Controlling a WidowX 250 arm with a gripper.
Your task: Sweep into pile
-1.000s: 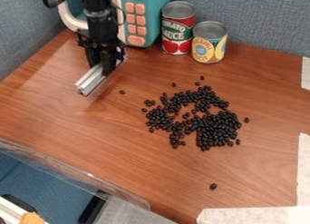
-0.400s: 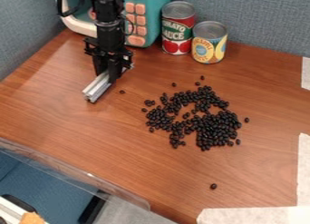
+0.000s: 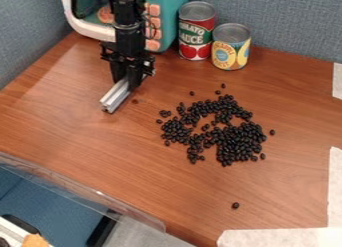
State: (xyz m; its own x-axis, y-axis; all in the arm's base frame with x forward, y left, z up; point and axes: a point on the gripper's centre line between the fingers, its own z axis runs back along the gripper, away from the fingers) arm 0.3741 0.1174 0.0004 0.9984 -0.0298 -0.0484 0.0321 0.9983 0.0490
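My gripper hangs down at the upper left of the table, shut on a silver metal bar that slants toward the lower left. Right of the bar and apart from it, black beans lie in an irregular cluster with a bare gap near its middle. One stray bean sits close beside the bar. Another bean is alone near the front, and a further one lies just off the cluster's right side.
Behind the gripper stands a teal toy microwave. Beside it are a red tomato can and a yellow can. White tape runs along the front right, and a clear plastic edge borders the front left.
The gripper has moved to the right across the upper left of the table with the bar held, bringing it nearer the stray bean. The beans have stayed where they were.
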